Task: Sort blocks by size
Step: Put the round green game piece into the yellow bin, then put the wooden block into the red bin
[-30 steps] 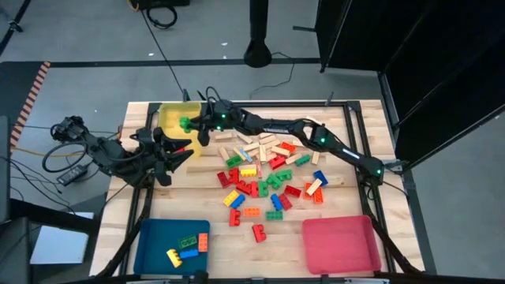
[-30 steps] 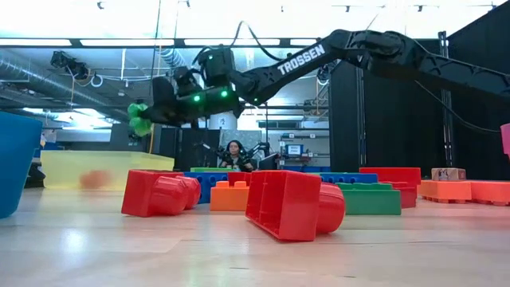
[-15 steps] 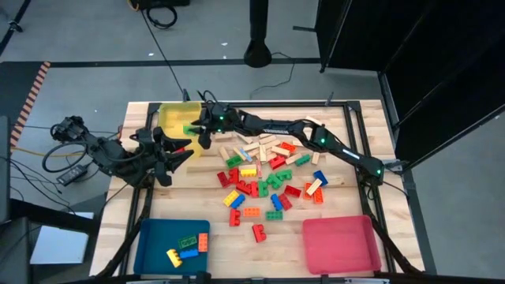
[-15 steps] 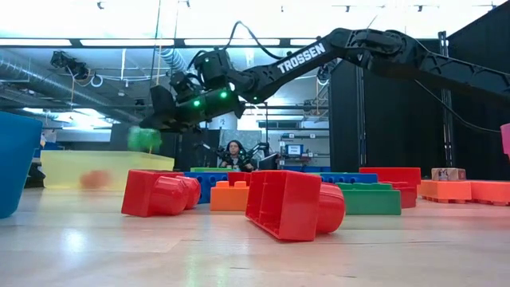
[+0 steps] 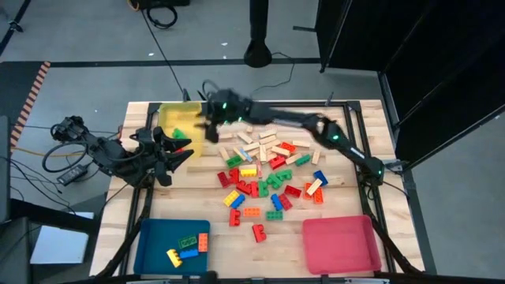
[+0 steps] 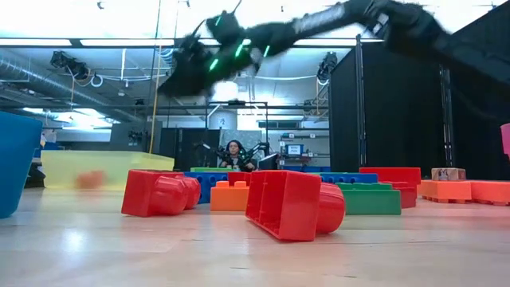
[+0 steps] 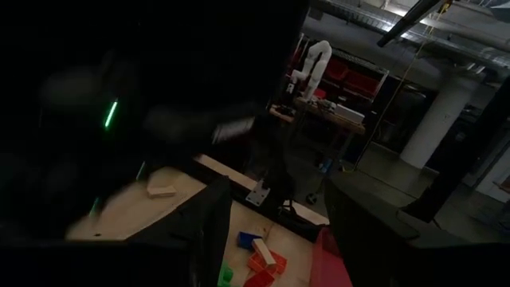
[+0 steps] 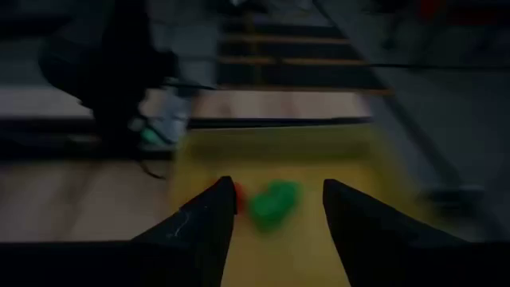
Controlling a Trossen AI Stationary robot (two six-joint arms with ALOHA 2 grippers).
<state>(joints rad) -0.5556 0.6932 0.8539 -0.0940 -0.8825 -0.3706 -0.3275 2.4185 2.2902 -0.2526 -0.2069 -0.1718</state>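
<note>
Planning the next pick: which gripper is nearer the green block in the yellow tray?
Right. The right gripper hovers open beside the green block in the yellow tray; the left gripper sits just outside it.

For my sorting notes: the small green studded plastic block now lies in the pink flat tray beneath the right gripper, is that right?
Not quite: the small green studded plastic block lies in the yellow flat tray, not the pink one. The right wrist view shows it there between the right gripper's open fingers.

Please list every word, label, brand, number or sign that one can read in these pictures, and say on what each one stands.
No text can be read at this moment.
Lettering on the right arm in the low view: blurred, unreadable.
Blocks, yellow tray, blue tray, pink tray: no print visible.
Screen in the room behind: too small to read.
</note>
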